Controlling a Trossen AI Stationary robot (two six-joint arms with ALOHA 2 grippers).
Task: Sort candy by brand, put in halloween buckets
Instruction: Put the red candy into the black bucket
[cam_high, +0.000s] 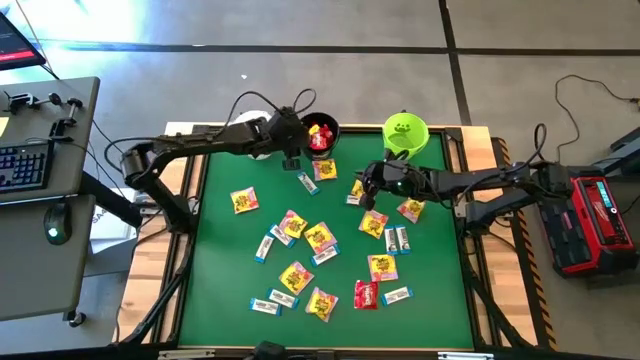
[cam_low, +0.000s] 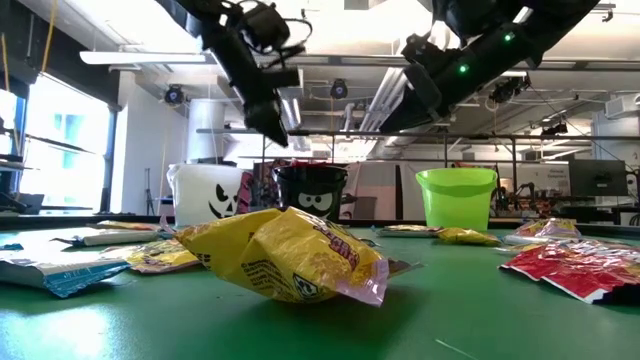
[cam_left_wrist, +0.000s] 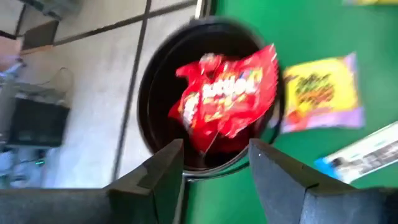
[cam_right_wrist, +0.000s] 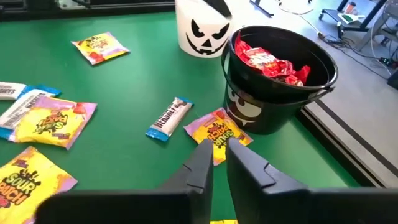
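Note:
Three buckets stand along the table's far edge: a white one (cam_right_wrist: 202, 28), a black one (cam_high: 320, 133) and a lime green one (cam_high: 405, 132). My left gripper (cam_left_wrist: 214, 152) is open just above the black bucket's rim (cam_left_wrist: 155, 93). A red packet (cam_left_wrist: 227, 96) lies in the bucket's mouth, free of the fingers, with more red packets (cam_right_wrist: 270, 62) under it. My right gripper (cam_right_wrist: 217, 149) hangs shut, save for a narrow slit between its fingers, over a yellow-and-pink packet (cam_right_wrist: 214, 132). That packet lies flat on the mat at the black bucket's foot.
Many yellow-and-pink packets (cam_high: 320, 237), white-and-blue bars (cam_right_wrist: 169, 116) and a red packet (cam_high: 366, 294) are scattered over the green mat (cam_high: 440, 270). One crumpled yellow packet (cam_low: 285, 255) lies near the front edge. A desk with a keyboard (cam_high: 25, 165) stands beyond the table's left side.

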